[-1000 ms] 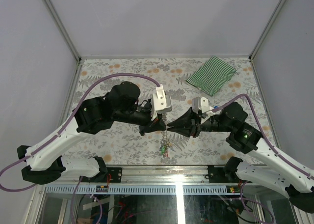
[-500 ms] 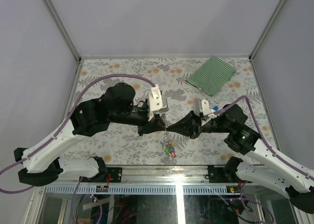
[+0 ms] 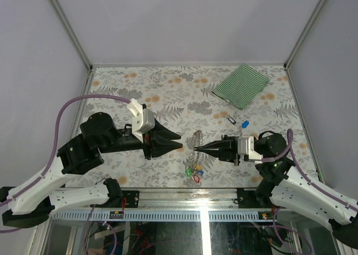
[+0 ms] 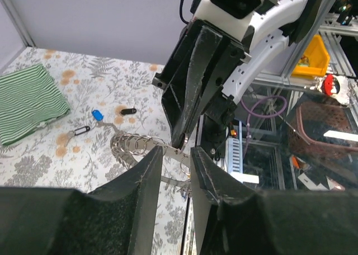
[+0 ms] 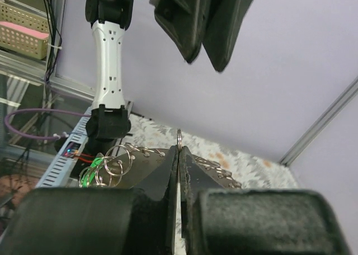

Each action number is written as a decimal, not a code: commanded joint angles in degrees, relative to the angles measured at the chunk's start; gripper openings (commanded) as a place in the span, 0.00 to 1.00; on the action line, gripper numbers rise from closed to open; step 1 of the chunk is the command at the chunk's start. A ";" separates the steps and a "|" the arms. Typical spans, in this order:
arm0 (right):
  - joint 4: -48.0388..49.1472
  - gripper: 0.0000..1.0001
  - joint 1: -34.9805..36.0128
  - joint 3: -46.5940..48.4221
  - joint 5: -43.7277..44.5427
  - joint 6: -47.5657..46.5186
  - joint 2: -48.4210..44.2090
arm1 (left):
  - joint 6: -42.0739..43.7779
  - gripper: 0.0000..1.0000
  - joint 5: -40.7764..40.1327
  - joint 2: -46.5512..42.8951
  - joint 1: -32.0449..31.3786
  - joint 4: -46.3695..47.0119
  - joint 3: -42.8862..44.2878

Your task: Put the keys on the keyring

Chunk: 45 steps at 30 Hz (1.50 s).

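The keyring [image 3: 197, 138], a coil of grey metal loops, hangs at the table's near middle with my right gripper [image 3: 195, 149] shut on its edge. The right wrist view shows a loop of the keyring [image 5: 179, 136] pinched between the pads. Several keys [image 3: 194, 171] with green, red, yellow and blue tags dangle below it. My left gripper [image 3: 180, 143] stands open just left of the ring, holding nothing; in its own view the jaws [image 4: 176, 154] gape in front of the keyring [image 4: 134, 146]. A blue key [image 3: 245, 123] and a black key [image 3: 231, 119] lie loose on the table.
A green-striped cloth [image 3: 241, 85] lies at the back right of the flowered table [image 3: 140, 87]. Metal frame posts and grey walls bound the table. The loose blue key [image 4: 97, 115] and black key [image 4: 128, 111] sit between the cloth [image 4: 28, 101] and the ring.
The left gripper opened, let go of the ring and drew back to the left. The right gripper shut on the ring, and its hand turned nearly in place.
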 commanded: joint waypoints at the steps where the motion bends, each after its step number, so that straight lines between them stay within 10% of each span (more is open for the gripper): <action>1: 10.09 0.02 0.25 1.10 -2.85 -7.81 -0.05 | -2.27 0.27 1.04 -0.85 -0.24 9.76 -1.80; 45: 38.99 0.03 0.22 0.93 6.23 16.23 8.27 | -3.37 0.21 4.01 0.48 -0.21 25.39 -7.03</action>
